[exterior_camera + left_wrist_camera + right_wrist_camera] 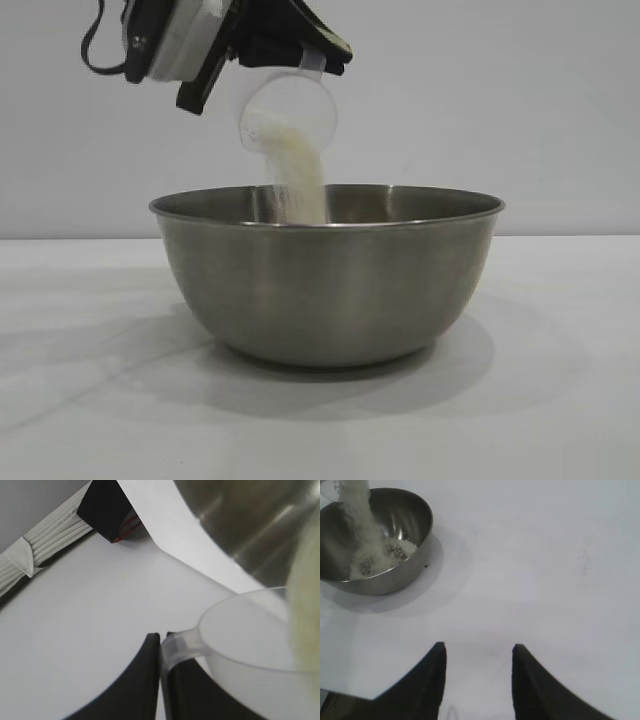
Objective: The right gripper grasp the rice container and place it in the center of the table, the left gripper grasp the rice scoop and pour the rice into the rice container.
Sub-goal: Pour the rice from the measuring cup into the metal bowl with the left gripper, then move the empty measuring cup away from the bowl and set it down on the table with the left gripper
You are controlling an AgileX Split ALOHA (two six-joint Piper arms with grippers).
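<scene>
Black fingers of the left end effector (161, 652) are pinched tight on the little side handle of the rice scoop (288, 112), so it's clamped on that handle and nothing else. From the outside camera the scoop hangs above the rice container (327, 275), tipped over with its mouth facing down toward the bowl. A pale stream of rice (300, 180) runs out of the scoop and drops past the rim into the steel bowl. In the right wrist view you can see a heap of grains already lying on the bowl's floor, with the stream landing on it.

The bowl itself sits upright on the white table (560, 400), roughly in the middle of the outside view, throwing a soft shadow around its base.

The right end effector (479, 655) sits well off from the bowl, low over bare table, its two fingers parted a moderate way with nothing between them.

In the left wrist view there's a grey ribbed strip (45, 542) along the table's far edge and a dark block with red wires (107, 510) beside it.
</scene>
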